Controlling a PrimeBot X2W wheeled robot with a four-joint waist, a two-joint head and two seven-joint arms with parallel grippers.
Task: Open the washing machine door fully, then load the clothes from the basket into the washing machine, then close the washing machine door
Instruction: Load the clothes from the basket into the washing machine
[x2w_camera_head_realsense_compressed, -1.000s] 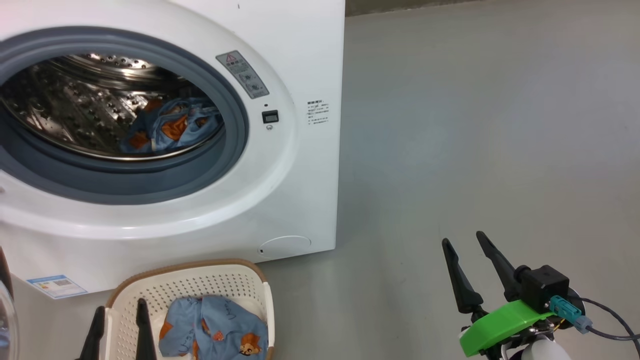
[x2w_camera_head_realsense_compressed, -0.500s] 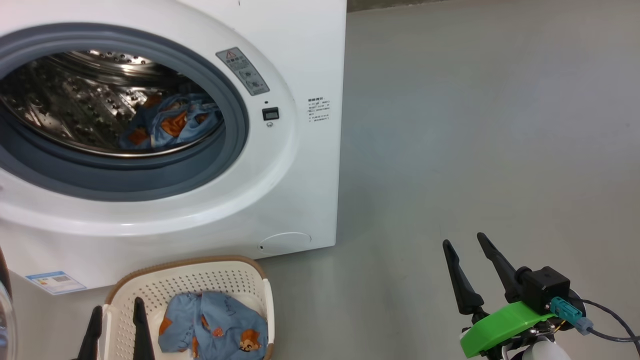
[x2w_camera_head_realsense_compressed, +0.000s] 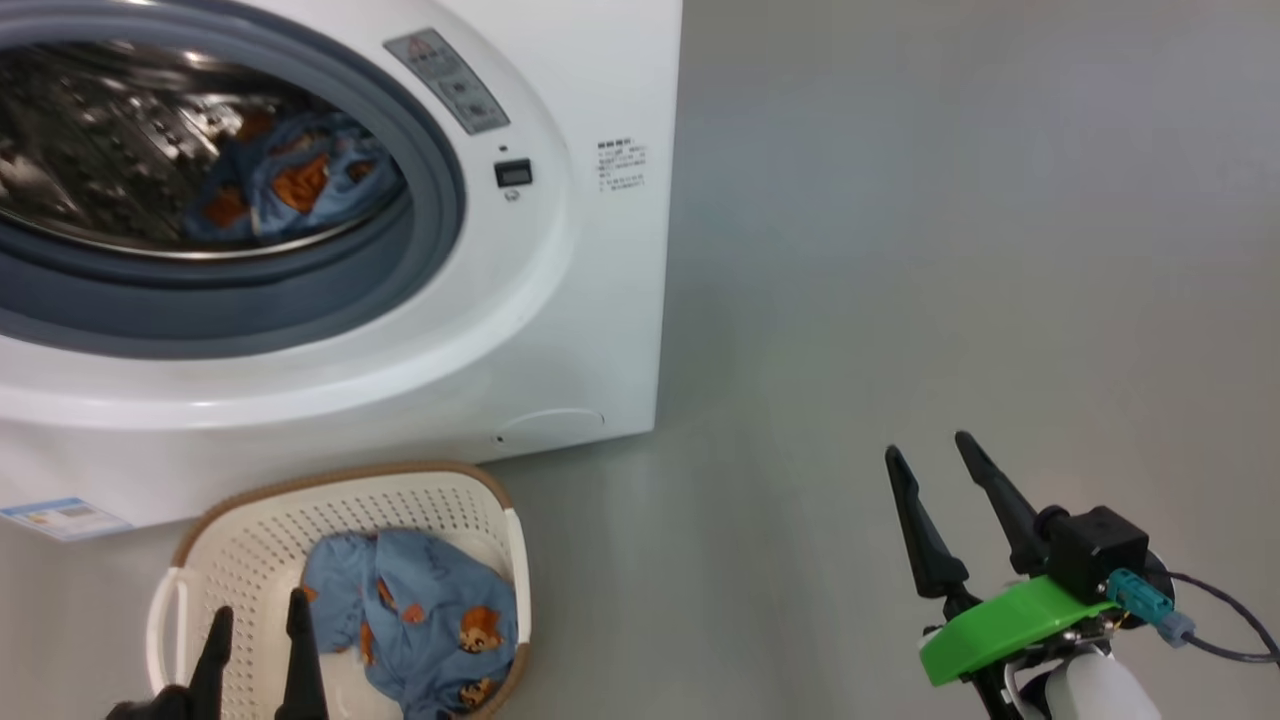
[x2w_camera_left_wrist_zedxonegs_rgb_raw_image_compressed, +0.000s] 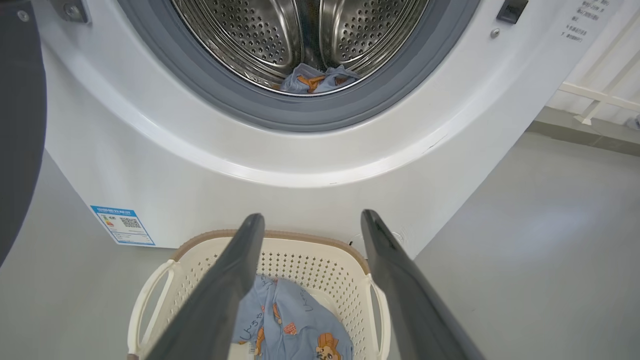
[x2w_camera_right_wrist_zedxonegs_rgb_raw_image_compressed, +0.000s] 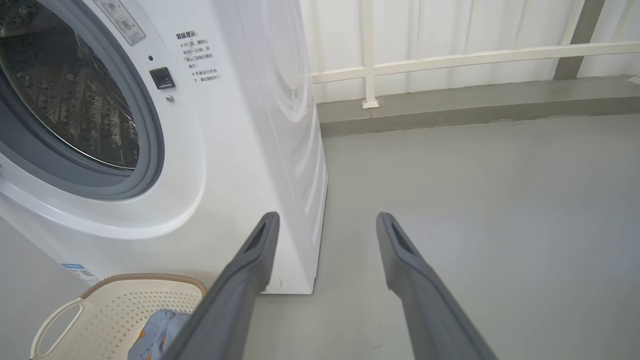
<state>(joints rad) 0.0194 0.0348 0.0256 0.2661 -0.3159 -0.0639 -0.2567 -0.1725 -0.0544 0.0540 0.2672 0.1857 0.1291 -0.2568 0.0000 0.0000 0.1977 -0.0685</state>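
Note:
The white washing machine (x2w_camera_head_realsense_compressed: 560, 300) stands with its drum mouth uncovered; a blue bear-print piece of the clothes (x2w_camera_head_realsense_compressed: 290, 185) lies inside the steel drum (x2w_camera_left_wrist_zedxonegs_rgb_raw_image_compressed: 315, 80). The dark edge of the washing machine door (x2w_camera_left_wrist_zedxonegs_rgb_raw_image_compressed: 20, 125) hangs swung out at the left. In front on the floor sits the cream basket (x2w_camera_head_realsense_compressed: 330, 490) with more blue clothes (x2w_camera_head_realsense_compressed: 420, 620) in it. My left gripper (x2w_camera_head_realsense_compressed: 260, 602) is open above the basket's left half, fingers pointing at the machine (x2w_camera_left_wrist_zedxonegs_rgb_raw_image_compressed: 311, 215). My right gripper (x2w_camera_head_realsense_compressed: 926, 445) is open over the floor to the right, holding nothing (x2w_camera_right_wrist_zedxonegs_rgb_raw_image_compressed: 326, 215).
Grey floor (x2w_camera_head_realsense_compressed: 900, 250) stretches to the right of the machine. A white railing (x2w_camera_right_wrist_zedxonegs_rgb_raw_image_compressed: 450, 55) on a grey kerb runs behind it. A blue energy sticker (x2w_camera_head_realsense_compressed: 60, 518) marks the machine's lower left front.
The head camera has moved, sliding the whole picture up and left. My left gripper now sits further in over the basket. Both grippers stay open.

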